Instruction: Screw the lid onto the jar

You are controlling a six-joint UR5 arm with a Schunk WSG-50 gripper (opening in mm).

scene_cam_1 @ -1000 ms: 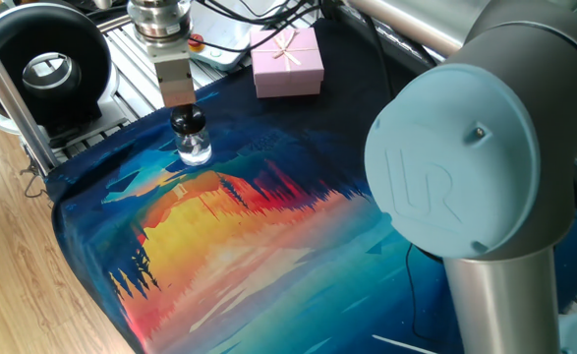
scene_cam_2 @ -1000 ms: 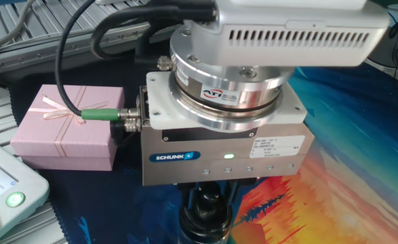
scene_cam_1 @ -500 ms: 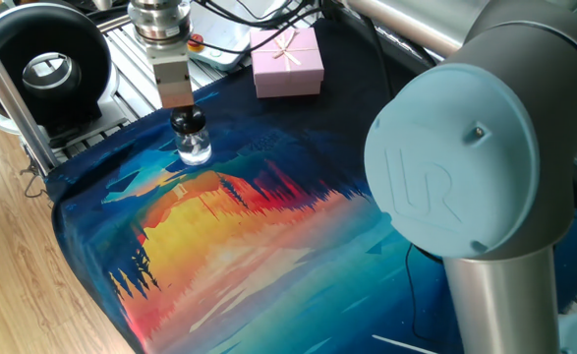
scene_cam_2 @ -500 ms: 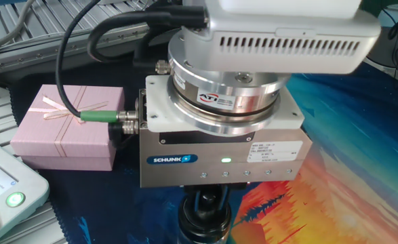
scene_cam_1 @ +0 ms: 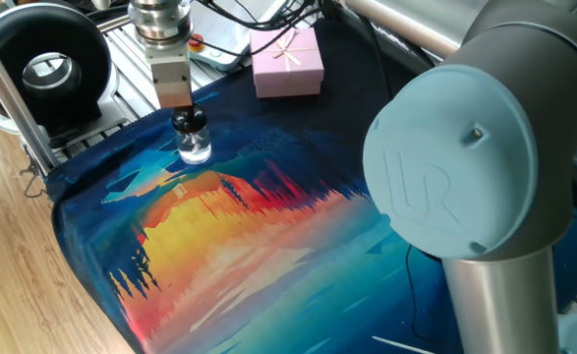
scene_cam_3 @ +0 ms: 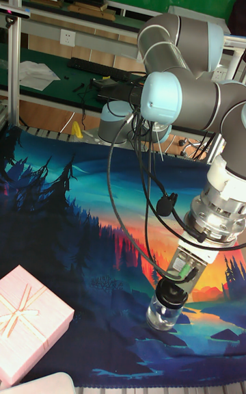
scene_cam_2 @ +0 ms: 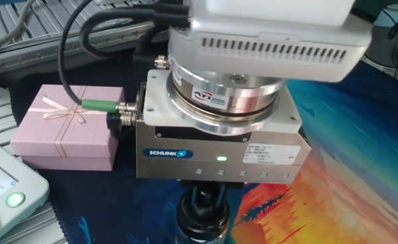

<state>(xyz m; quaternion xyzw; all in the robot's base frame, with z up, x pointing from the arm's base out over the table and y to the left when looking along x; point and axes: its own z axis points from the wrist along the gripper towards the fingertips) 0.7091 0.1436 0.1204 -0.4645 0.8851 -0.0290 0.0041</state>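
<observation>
Cloth (scene_cam_1: 268, 236) with a printed sunset-and-pine scene covers most of the table, and that's the biggest thing we see apart from the arm itself. At the far edge of it, in one fixed view, sits a pink gift box (scene_cam_1: 288, 61) with a ribbon bow; in the tall fixed view the same box lands in the near left corner. The gripper (scene_cam_3: 172, 289) comes straight down over the cloth, its grey body marked SCHUNK with a small green light lit on the front face. Under it stands the jar (scene_cam_3: 162, 314), upright on the blue part of the print, well apart from the box. The lid (scene_cam_3: 169, 295) sits right on top of the jar's neck, and we see the gripper pinching it between its fingers, which are pulled in close against the black cap. In the other fixed view the gripper's body blocks most of this, so only the dark top of the lid peeks out at the bottom edge.
</observation>
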